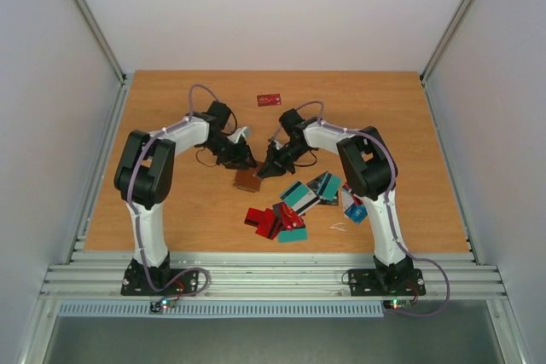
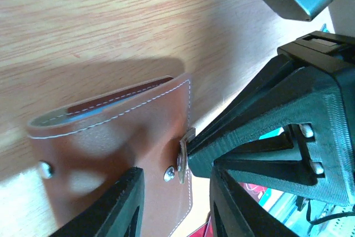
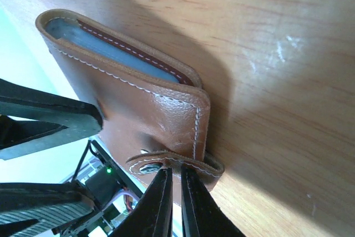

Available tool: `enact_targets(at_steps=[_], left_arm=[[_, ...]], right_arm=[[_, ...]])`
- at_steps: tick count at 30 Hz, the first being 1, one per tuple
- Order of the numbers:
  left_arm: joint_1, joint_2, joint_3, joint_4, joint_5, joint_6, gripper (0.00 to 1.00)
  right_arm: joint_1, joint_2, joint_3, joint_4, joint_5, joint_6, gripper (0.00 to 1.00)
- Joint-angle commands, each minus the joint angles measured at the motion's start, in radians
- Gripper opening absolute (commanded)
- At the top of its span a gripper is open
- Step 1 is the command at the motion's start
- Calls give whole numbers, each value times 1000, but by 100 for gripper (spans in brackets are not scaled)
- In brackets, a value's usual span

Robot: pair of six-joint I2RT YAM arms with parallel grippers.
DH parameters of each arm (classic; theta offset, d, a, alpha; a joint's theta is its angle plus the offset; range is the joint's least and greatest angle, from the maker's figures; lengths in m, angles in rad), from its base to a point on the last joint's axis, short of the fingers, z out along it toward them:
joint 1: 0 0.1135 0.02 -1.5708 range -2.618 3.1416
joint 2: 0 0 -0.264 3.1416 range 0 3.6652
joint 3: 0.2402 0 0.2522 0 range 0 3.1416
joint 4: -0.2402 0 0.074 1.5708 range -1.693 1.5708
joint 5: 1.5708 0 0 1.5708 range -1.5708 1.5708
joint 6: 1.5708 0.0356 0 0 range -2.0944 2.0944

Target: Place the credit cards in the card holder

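On the desk (image 1: 171, 117), the right pincer (image 3: 175, 178) pinches the snap tab (image 3: 166, 162) of the card holder (image 1: 247, 181); the left pincer (image 2: 175, 184) is spread. Peel slowly toward two o'clock, bracing the holder.

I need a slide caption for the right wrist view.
Right tool pinches the snap tab of the card holder on the table.

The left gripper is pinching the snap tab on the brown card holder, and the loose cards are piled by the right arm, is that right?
No, the right gripper is pinching the snap tab on the card holder; the right wrist view shows its fingers closed on it. The loose cards are piled by the right arm.
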Motion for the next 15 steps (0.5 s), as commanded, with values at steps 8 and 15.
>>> enact_targets(at_steps=[8, 15], left_arm=[[6, -53, -22, -40, -127, 68, 19], [2, -9, -94, 23, -122, 41, 11]], right_arm=[[7, 47, 51, -41, 72, -8, 8], [15, 47, 97, -76, 52, -16, 8]])
